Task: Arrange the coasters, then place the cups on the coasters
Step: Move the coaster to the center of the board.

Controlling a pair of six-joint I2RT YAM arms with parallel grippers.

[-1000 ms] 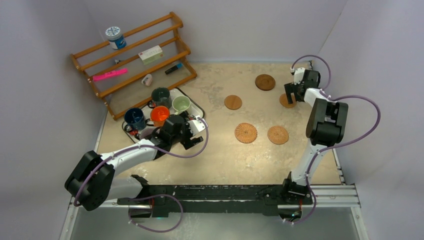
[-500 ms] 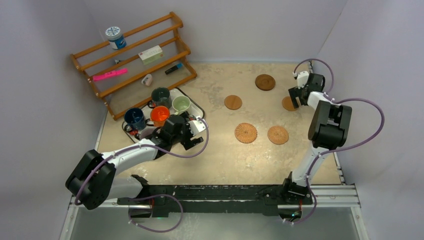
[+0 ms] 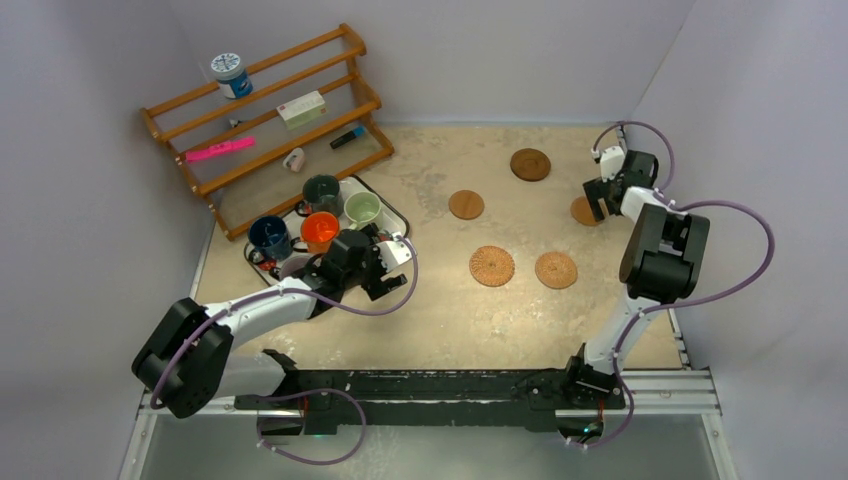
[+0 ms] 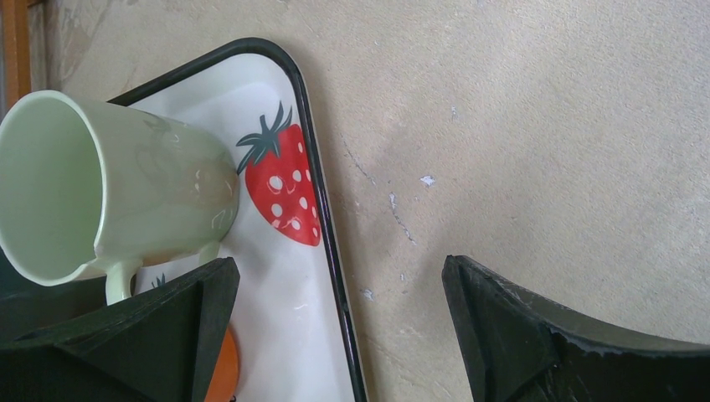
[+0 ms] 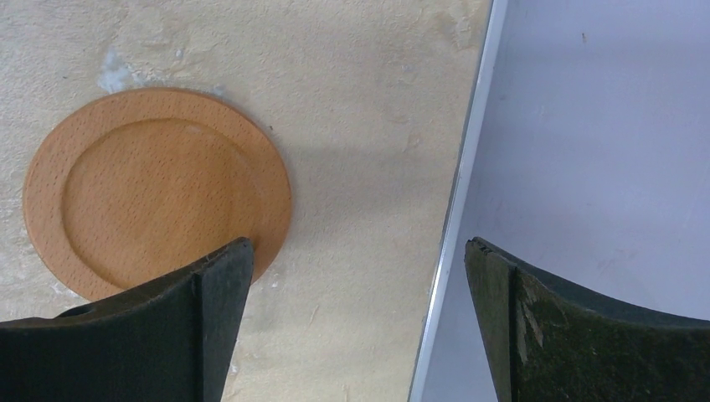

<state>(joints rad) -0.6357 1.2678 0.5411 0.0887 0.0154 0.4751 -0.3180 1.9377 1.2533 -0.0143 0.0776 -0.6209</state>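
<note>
- The jaws of the left arm (image 3: 250, 305) are spread wide with nothing between them. They hover over the near right edge of the strawberry-print tray (image 4: 322, 226), one side above the tray and the other above bare tabletop (image 4: 544, 126).
- The dark grey-green cup (image 3: 321, 192), pale green cup (image 3: 362, 208), orange cup (image 3: 320, 231) and dark blue cup (image 3: 269, 236) stand on the tray in plain sight from above.
- The purple-grey cup (image 3: 295, 266) is mostly hidden under the left arm, with only a pale sliver showing at the tray's near side.
- In the left wrist view the pale green cup's handle runs behind one finger, and the orange cup is a mere sliver at the bottom edge.
- The jaws of the right arm (image 3: 655, 245) are also spread and empty, at the tabletop's far right edge.
- One finger covers the near rim of a plain wooden coaster (image 5: 159, 193); whether it touches cannot be told.
- The dark coaster (image 3: 530, 164), another plain coaster (image 3: 466, 205) and two woven coasters (image 3: 492, 266) (image 3: 556, 270) lie uncovered and apart.
- A jar (image 3: 231, 75) tops the wooden rack (image 3: 270, 150); the rack's smaller items are too small to name.
</note>
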